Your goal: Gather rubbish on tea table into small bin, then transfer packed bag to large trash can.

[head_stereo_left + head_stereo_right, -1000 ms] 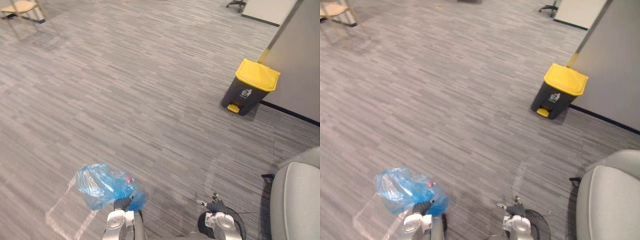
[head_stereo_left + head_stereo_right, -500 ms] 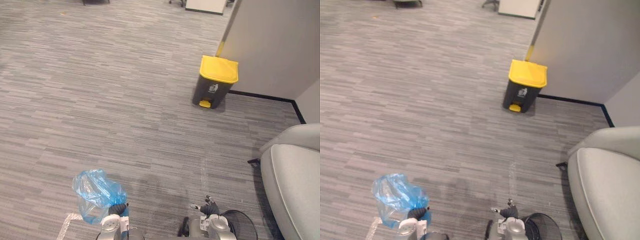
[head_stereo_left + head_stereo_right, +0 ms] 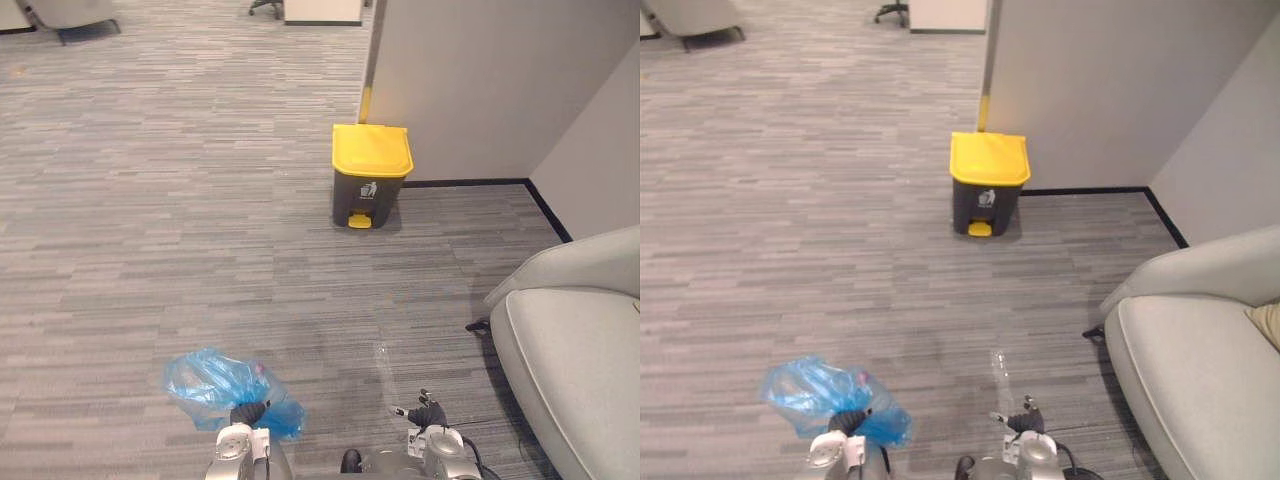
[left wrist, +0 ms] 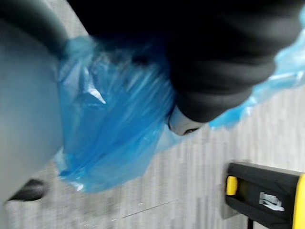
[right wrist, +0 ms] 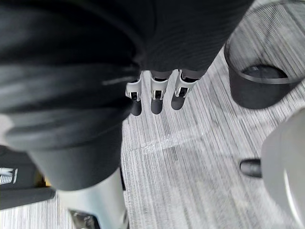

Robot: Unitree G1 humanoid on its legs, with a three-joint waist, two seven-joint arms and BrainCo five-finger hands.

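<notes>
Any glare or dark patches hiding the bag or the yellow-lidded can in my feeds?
Left eye view: even light, yellow-lidded can clear, faint shadow at its base. Left wrist view: white glints on the blue bag, dark cover of the left hand blocks part.

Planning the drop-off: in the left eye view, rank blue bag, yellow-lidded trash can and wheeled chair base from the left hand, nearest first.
1. blue bag: gripped in the left hand.
2. trash can: ahead, somewhat to the right.
3. chair base: farthest ahead, well past the can.
</notes>
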